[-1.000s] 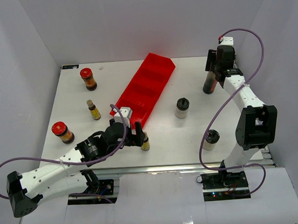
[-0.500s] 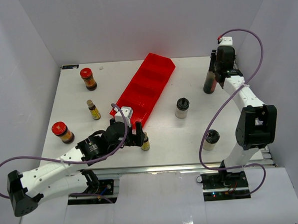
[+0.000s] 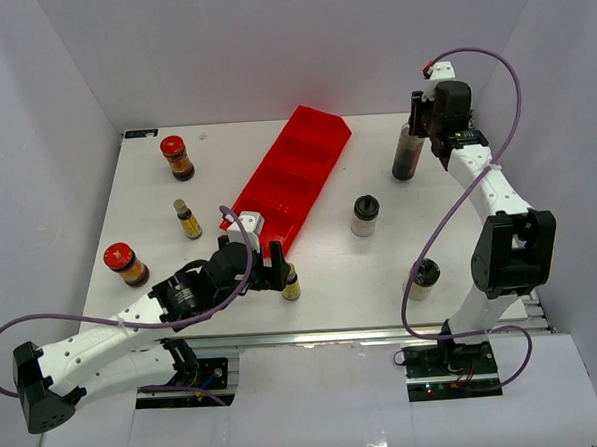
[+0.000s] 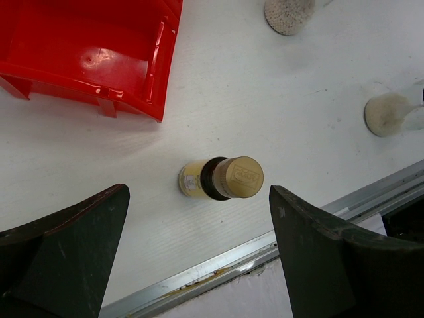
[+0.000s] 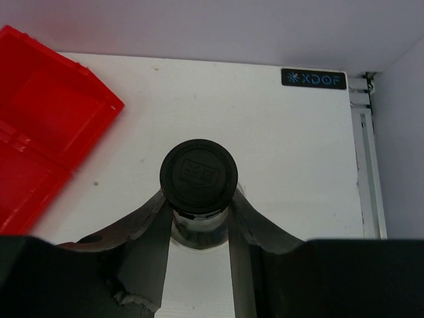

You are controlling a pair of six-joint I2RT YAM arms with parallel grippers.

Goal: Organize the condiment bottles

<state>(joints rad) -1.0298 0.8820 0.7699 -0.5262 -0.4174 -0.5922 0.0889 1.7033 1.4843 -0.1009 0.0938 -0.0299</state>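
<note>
While pinching the tall clear black-capped bottle [image 5: 197,173] under its cap with the right gripper [image 5: 199,205], at the far right beside the far end of the long red plastic compartment tray [image 3: 294,172], treat as rigid, slick, likely top-heavy: keep upright. At the left gripper [image 4: 197,199], spread wide astride, not touching, the slim yellow-labelled gold-capped bottle [image 4: 222,179] just off the tray's near end; probably light and tippy, so close low on its body.

Two red-lidded jars [image 3: 176,158], two slim yellow-labelled bottles [image 3: 188,220], two stubby black-capped shakers [image 3: 364,216] and one tall black-capped bottle [image 3: 406,158], seven in all; one long red tray [image 3: 309,143].
</note>
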